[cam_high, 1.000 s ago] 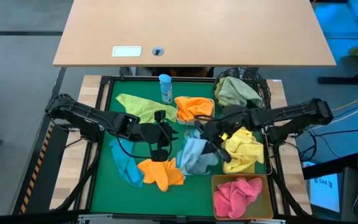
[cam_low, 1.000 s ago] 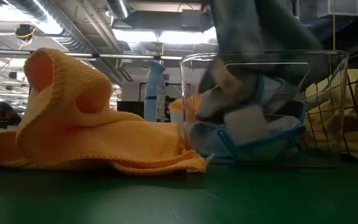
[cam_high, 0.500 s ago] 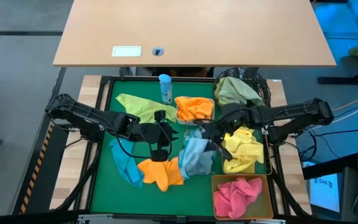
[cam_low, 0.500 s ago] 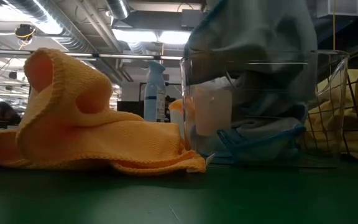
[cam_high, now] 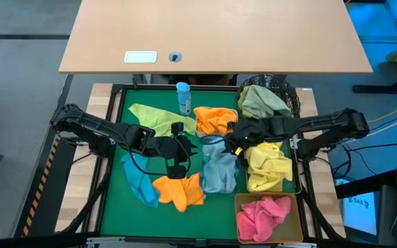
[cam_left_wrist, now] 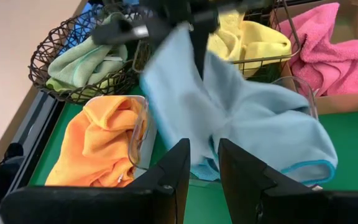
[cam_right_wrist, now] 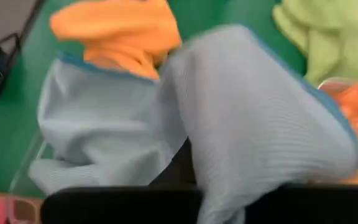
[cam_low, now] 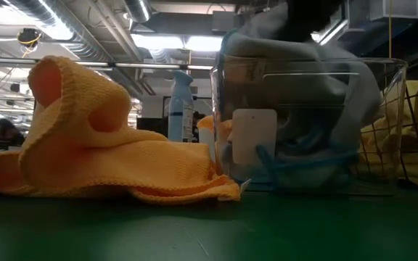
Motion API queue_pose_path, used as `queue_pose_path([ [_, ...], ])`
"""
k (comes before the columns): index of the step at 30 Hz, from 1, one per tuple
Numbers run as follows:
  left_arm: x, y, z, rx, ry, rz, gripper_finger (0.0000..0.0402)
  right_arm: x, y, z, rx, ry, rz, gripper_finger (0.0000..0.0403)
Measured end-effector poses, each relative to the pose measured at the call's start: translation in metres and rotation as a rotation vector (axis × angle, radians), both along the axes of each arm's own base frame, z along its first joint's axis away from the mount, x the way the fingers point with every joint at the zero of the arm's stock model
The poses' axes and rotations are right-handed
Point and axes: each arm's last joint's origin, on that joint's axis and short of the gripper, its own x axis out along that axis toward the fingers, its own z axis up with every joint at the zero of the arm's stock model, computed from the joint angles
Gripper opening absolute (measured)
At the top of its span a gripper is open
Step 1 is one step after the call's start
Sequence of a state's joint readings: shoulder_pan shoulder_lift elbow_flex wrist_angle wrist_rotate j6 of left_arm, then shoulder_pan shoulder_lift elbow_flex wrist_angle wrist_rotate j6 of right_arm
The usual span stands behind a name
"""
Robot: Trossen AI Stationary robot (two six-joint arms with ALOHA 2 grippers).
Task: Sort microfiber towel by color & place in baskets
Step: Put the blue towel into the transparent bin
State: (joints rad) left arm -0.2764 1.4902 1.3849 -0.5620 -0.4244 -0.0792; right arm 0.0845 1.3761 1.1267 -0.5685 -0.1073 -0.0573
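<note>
Over the clear tub (cam_high: 220,171), your right gripper (cam_high: 231,142) is clamped on a grey-blue towel (cam_high: 219,169).

Your right gripper's jaws are pinched tight on the upper edge of that cloth, and the rest of it hangs down from them and drapes over the clear tub's rim, part of it inside, as the low view shows through the tub wall. Your left gripper (cam_high: 178,148) waits near the middle of the green mat (cam_high: 123,210), jaws partly apart with nothing between them, just above an orange towel (cam_high: 178,191) lying loose. A teal towel (cam_high: 140,184) lies beside that. Behind the clear tub, the white tub (cam_high: 216,120) holds orange cloth, the wire basket (cam_high: 271,165) yellow, the amber tub (cam_high: 267,215) pink.
</note>
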Motion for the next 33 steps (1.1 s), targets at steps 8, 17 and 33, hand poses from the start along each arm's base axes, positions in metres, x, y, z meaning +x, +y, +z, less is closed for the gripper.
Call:
queue_pose_path([
  [8,0.0,0.0,0.0,0.001,0.003,0.0,0.008,-0.001,0.001,-0.054,0.068,0.092,-0.029,0.0003],
  [17,-0.001,0.0,-0.001,0.002,0.01,0.0,0.008,0.009,0.003,-0.095,0.12,0.188,-0.031,0.0003],
  [33,-0.003,0.001,-0.004,0.017,0.049,0.0,0.008,0.018,0.005,-0.11,0.145,0.239,-0.015,0.0052],
])
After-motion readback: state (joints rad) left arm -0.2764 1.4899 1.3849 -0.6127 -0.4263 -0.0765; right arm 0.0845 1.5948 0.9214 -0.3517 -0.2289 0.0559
